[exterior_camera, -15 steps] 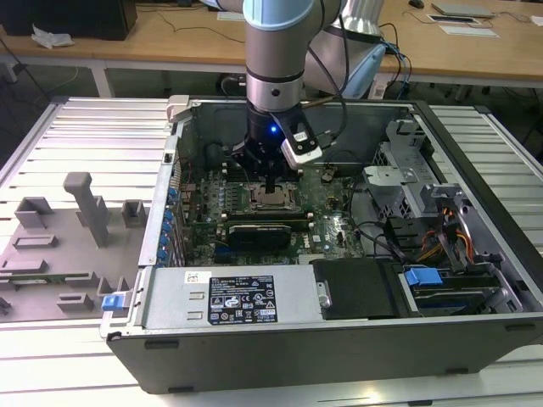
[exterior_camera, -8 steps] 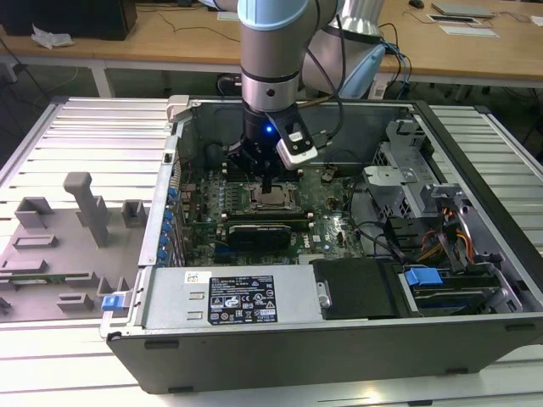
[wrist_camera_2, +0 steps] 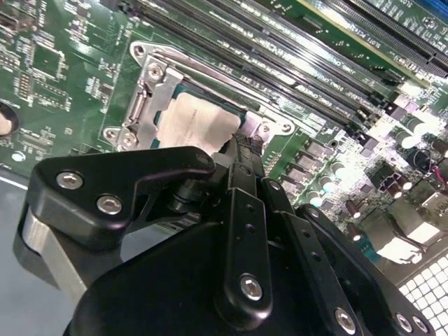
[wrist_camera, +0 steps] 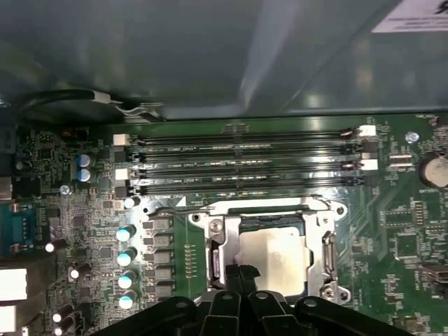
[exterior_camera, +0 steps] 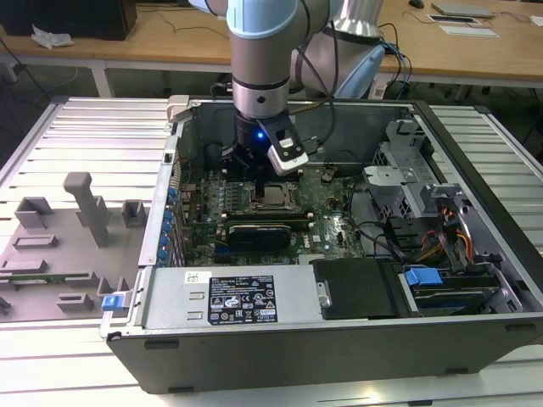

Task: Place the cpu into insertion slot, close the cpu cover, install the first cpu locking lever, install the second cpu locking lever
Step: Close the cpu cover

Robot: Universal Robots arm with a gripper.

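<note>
Tool (wrist_camera: 239, 270), tips together, at cpu cover (wrist_camera: 327, 246) edge; cpu (wrist_camera: 276, 252) seated inside.

Open PC case (exterior_camera: 280, 360) on a slatted metal table (exterior_camera: 76, 127). Green motherboard (exterior_camera: 335, 227) inside, with a long black module (exterior_camera: 259, 231) lying across it. Four parallel memory slots (wrist_camera: 245, 161) with white end clips, and a line of blue-topped capacitors (wrist_camera: 126, 255) beside them. Coin battery (wrist_camera: 435, 170) at the board's edge. Silver box (exterior_camera: 170, 297) along the case's near wall, with a black label (exterior_camera: 244, 301) on top. Blue clip (exterior_camera: 422, 277) and orange-yellow cables (exterior_camera: 451, 237) on the exterior view's right. Grey fixture tray (exterior_camera: 47, 254) on the exterior view's left, outside the case, with an upright post (exterior_camera: 87, 203) on it. Wooden desks (exterior_camera: 153, 38) behind.
</note>
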